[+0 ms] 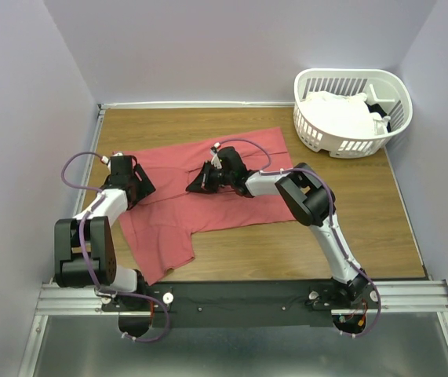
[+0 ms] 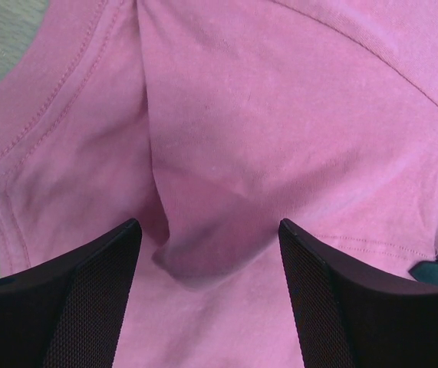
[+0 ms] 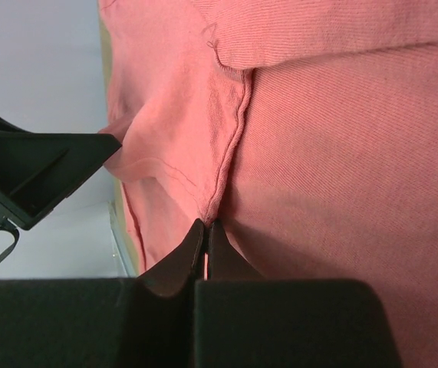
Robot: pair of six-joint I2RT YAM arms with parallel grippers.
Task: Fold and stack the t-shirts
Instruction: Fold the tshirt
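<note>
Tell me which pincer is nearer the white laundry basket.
Right. The right pincer grips the middle of the coral-red t-shirt; the left pincer hovers over its left edge, farther from the basket.

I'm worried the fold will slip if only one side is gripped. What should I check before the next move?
1. Right end effector shut on the coral-red t-shirt seam: ok.
2. Left end effector gripping fabric: not ok, open astride a raised crease.
3. Shirt flat: not ok, wrinkled.
4. How many layers the right pinch holds: cannot tell.
5. White t-shirts in the laundry basket, apart from the fold: ok.
</note>
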